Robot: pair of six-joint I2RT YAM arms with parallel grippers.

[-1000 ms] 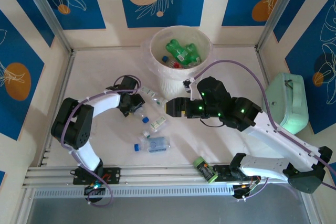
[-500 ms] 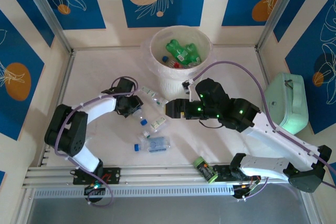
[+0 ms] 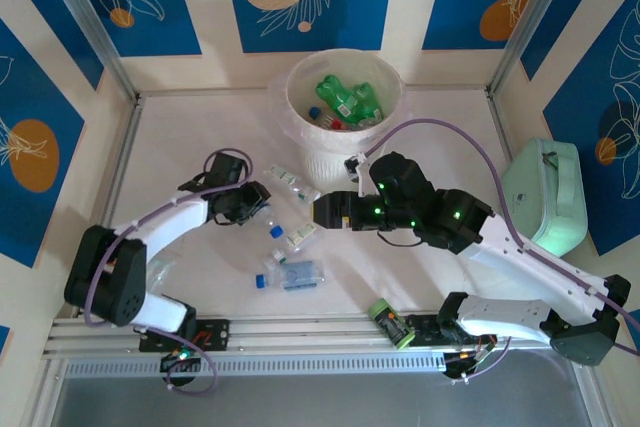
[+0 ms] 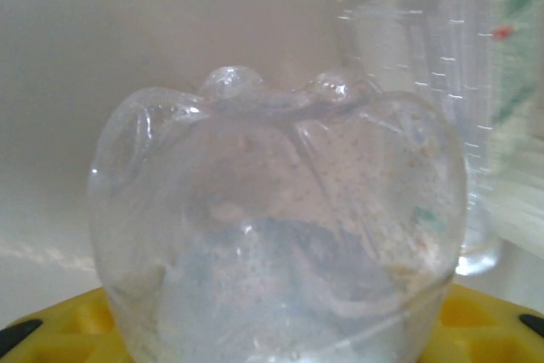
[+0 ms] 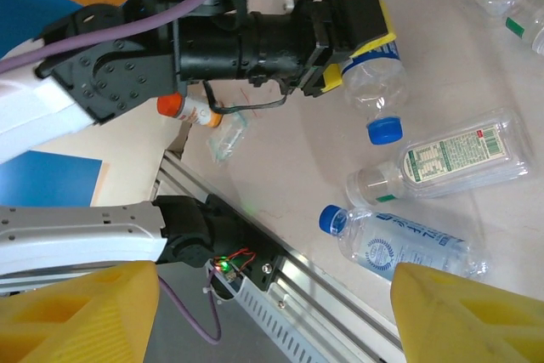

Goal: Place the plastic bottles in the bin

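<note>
One clear bottle (image 5: 379, 82) with a blue cap is pinched at its base end by the left end effector (image 3: 252, 209), down at the tabletop (image 3: 180, 147). The right end effector (image 3: 320, 210) hangs just beside, fingers spread wide and empty. A blue-labelled bottle (image 3: 296, 275) and a green-labelled bottle (image 3: 302, 235) lie loose nearby. Green bottles (image 3: 350, 97) sit inside the bin (image 3: 291, 97) at the back.

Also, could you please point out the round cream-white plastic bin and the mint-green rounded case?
Round cream-white plastic bin (image 3: 325, 154), top view, front wall.
Mint-green rounded case (image 3: 545, 195), top view, top face.
</note>
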